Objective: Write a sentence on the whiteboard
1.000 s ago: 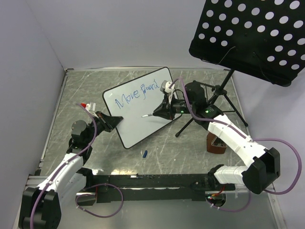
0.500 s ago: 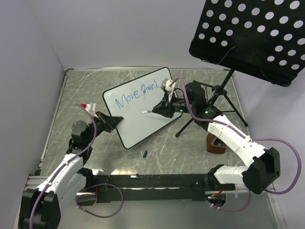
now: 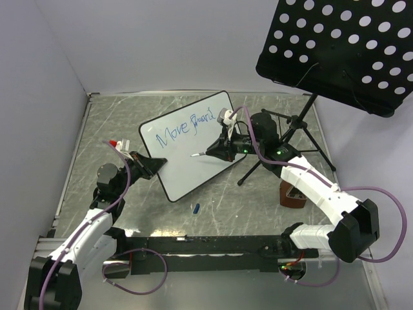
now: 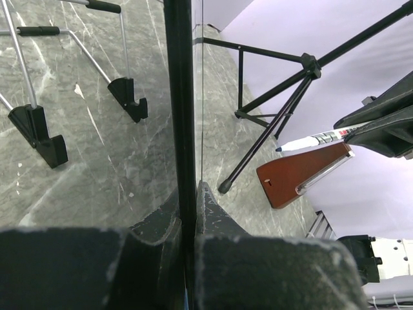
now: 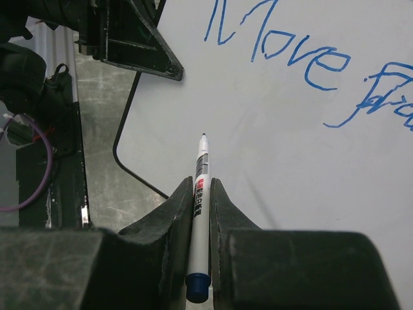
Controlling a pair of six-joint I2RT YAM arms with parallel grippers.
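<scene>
The flat white whiteboard with the thin black rim (image 3: 184, 171) is sitting mid-way on the grey marbled table (image 3: 116, 116). The left gripper (image 3: 153, 165) is biting its left short edge, jaws clamped on the rim. The right gripper (image 5: 201, 194) is squeezing a slim white marker with a blue end (image 5: 202, 161), its tip pointing at bare board just under the blue handwritten sentence (image 5: 284, 55). "Move" is reading fine, but the next word is looking like a scrawl, and the marker's label print is coming out too tiny to read.
</scene>
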